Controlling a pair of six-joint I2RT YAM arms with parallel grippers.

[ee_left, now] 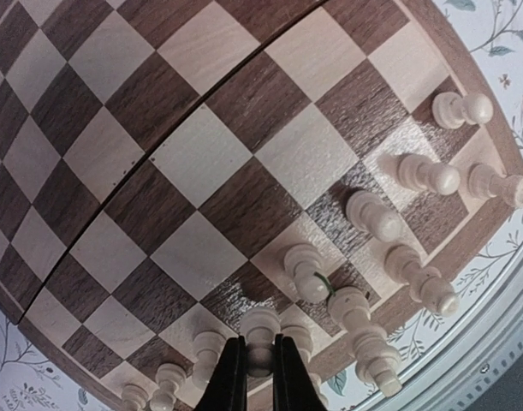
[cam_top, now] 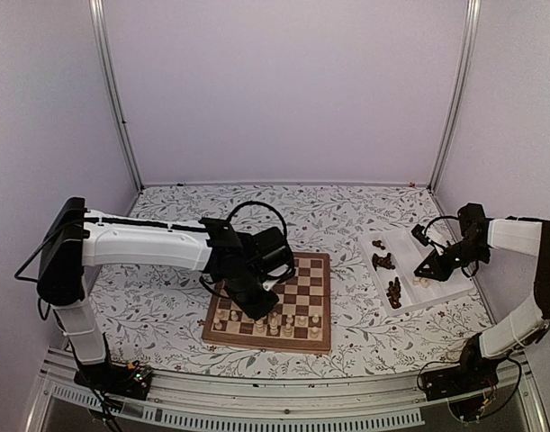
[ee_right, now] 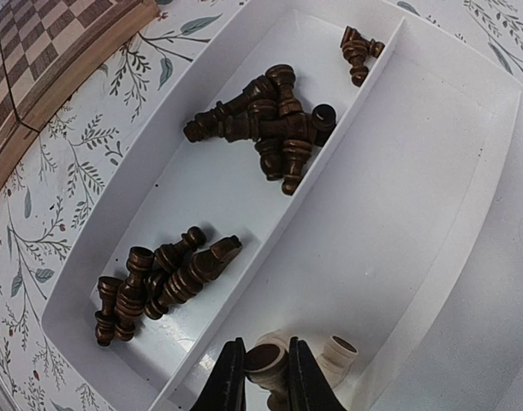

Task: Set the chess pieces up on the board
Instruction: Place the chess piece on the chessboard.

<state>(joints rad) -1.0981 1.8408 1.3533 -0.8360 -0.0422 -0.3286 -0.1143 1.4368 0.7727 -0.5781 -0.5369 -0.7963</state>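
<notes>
Top view. Down over the near left part of the board [cam_top: 315, 270]: the left hand [cam_top: 262, 313], fingertips lost under its own black wrist, so no telling its grip from up here. Along the two near rows: pale pieces [cam_top: 288, 319], too small to name singly, a few masked by the arm. Off to the right on the flowered bench [cam_top: 166, 306], apart from the board: a white tray [cam_top: 450, 288], with dark pieces [cam_top: 383, 262] clumped in its left compartment. Low over the tray's near right part: the right hand [cam_top: 423, 270], jaws unreadable at this size.

Left wrist view. At the bottom edge, two black fingers [ee_left: 231, 381] closed tight on a pale pawn [ee_left: 259, 328], upright among the edge rows of the board. Foot of the pawn in view just beyond the fingertips; cannot tell whether seated on its square or just clear of it. Other pale men to either side, the lowest ones cut off by the frame.

Right wrist view. Closed on a brown-bottomed pale piece [ee_right: 265, 360] lying in the tray's right compartment, underside toward the lens, body cropped by the bottom edge, kind unknowable. Just beside it, a second pale piece [ee_right: 336, 355], likewise cropped. Across the divider: heaps of dark pieces on their sides. Top left: a corner of the board.
</notes>
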